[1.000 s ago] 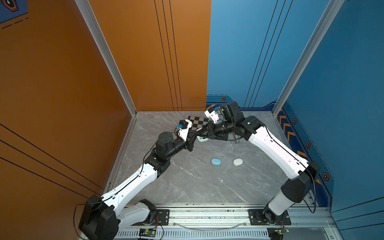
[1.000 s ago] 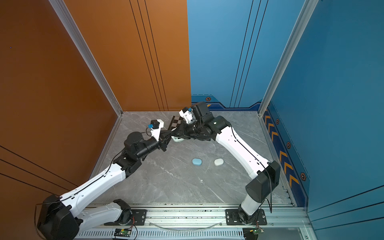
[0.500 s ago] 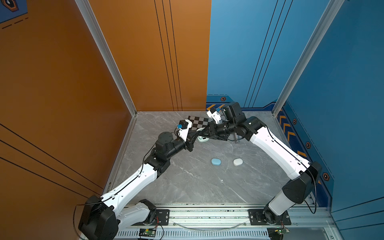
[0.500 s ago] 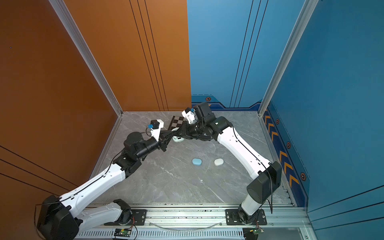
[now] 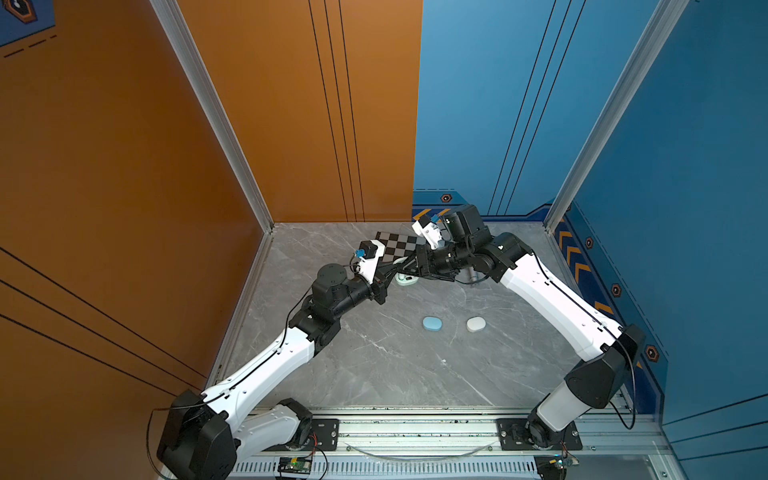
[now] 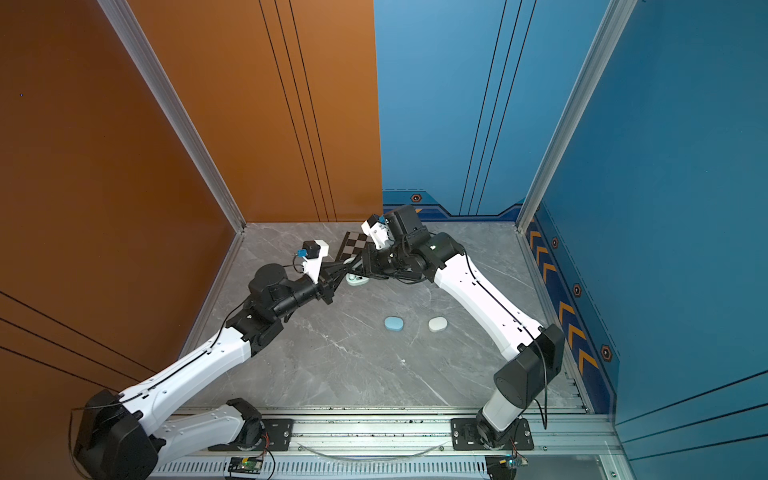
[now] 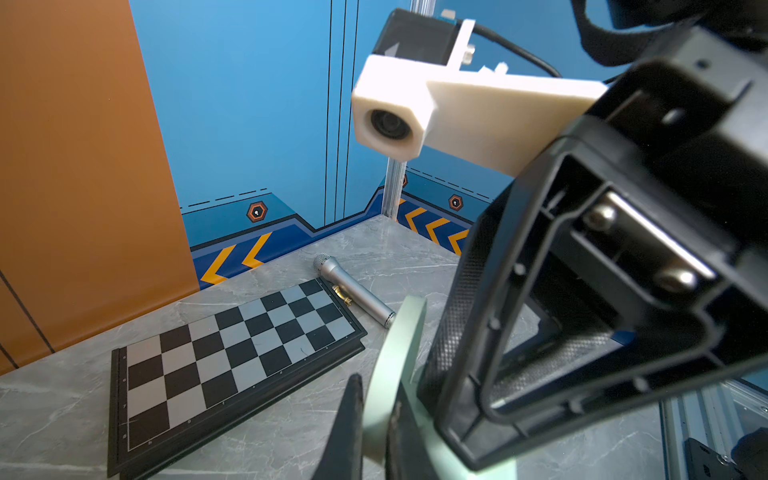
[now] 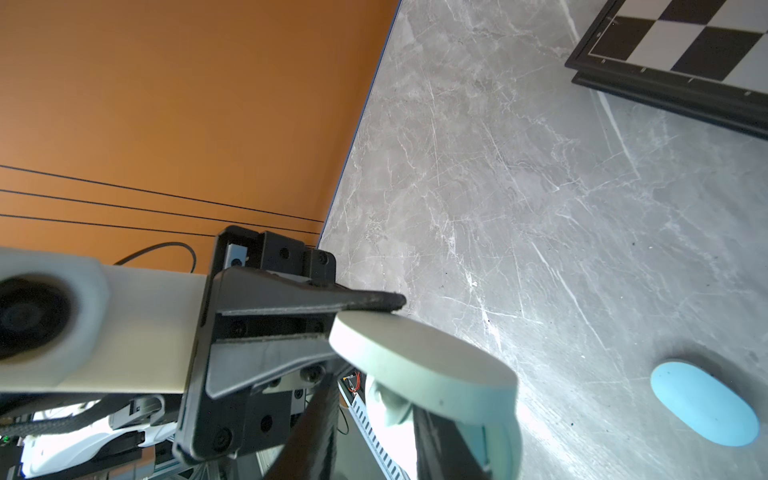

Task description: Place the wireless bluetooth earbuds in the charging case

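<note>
Charging case (image 8: 424,365), mint, mostly hidden by left tool (image 7: 372,399), right tool (image 8: 374,409)

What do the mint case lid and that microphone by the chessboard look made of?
Mint case lid: probably plastic, matte, uniform pastel colour, smooth moulded edge. Microphone: likely metal, brushed silver sheen, mesh head, brass-coloured fitting.

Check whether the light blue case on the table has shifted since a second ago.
No. The light blue case lies where it lay, at the same gap from the white case beside it and the chessboard behind.
</note>
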Controlling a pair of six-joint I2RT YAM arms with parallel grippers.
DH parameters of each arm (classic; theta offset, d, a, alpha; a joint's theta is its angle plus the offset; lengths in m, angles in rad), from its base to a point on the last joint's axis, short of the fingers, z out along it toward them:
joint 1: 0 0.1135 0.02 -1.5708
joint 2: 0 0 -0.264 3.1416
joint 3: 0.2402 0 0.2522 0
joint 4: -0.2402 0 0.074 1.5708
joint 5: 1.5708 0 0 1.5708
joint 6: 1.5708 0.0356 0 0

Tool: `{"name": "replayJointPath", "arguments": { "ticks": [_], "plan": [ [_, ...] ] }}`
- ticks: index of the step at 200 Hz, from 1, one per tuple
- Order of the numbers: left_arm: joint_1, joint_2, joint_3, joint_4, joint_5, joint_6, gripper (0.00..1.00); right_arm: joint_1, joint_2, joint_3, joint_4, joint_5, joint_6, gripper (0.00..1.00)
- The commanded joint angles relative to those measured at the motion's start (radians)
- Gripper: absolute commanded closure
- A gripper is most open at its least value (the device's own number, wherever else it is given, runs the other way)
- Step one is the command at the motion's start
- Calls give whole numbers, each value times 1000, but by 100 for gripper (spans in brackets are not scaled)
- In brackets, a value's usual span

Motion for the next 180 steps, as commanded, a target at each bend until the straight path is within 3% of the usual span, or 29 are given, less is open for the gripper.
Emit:
{"name": "replayJointPath", "arguments": {
  "ticks": [1,60,87,147,180],
  "plan": [
    [-6,-12,30,35,29,-2,100,0,-27,29,-65,66,-48,63],
    [-6,2,-7,34,46,22,100,-13,-39,155,-60,20,-13,61],
    [-15,20,-28,32,55,62,100,-56,-99,128,-62,55,1,61],
    [-171,157,-65,48,-40,210,100,-282,-345,-358,-78,384,87,59],
    [-312,321,-82,151,-129,252,100,-348,-395,-531,-85,438,101,58]
  ]
}}
